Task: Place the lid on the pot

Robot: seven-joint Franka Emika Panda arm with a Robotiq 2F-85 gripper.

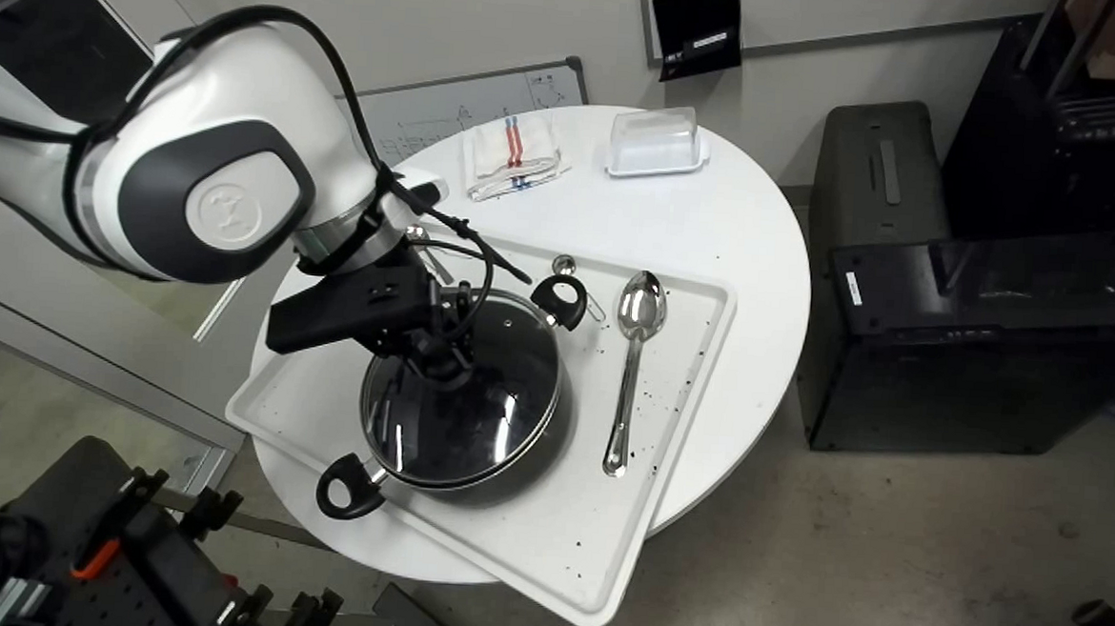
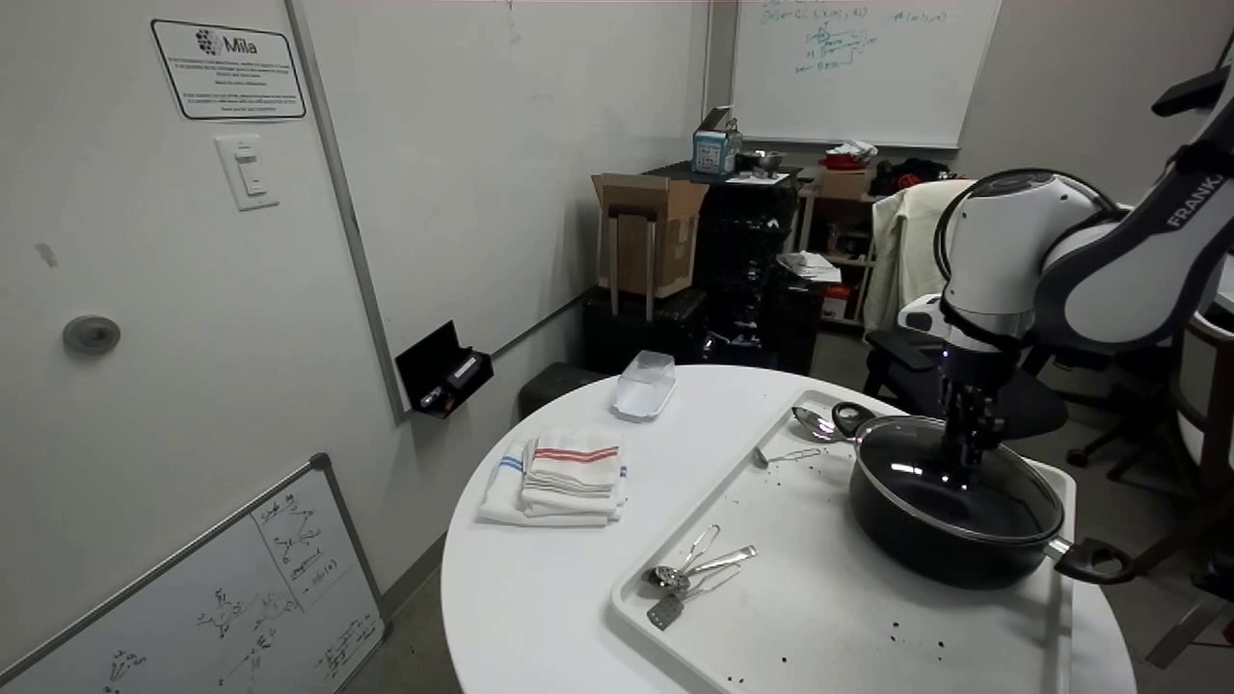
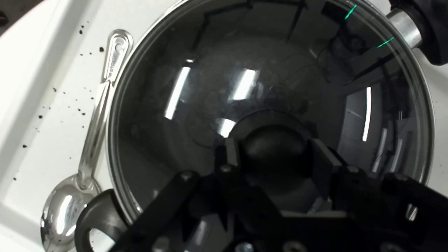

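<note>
The glass lid (image 1: 522, 349) with its metal rim lies level on the black pot (image 2: 916, 545), rim on rim as far as I can see. The lid also shows in the wrist view (image 3: 280, 70). The pot has two black loop handles on metal stems. My gripper (image 3: 274, 154) points down at the lid's centre, its two fingers on either side of the dark round knob and seemingly pressed against it. In both exterior views the gripper (image 1: 440, 364) (image 2: 964, 453) hides the knob. The pot's inside is dark behind the glass.
The pot stands on a white tray (image 1: 544, 560) on a round white table (image 1: 753, 228). A metal spoon (image 1: 626, 393) lies beside the pot. Small utensils (image 2: 689, 578) lie at a tray corner. Folded towels (image 2: 574, 472) and a clear-lidded dish (image 2: 644, 390) stand off the tray.
</note>
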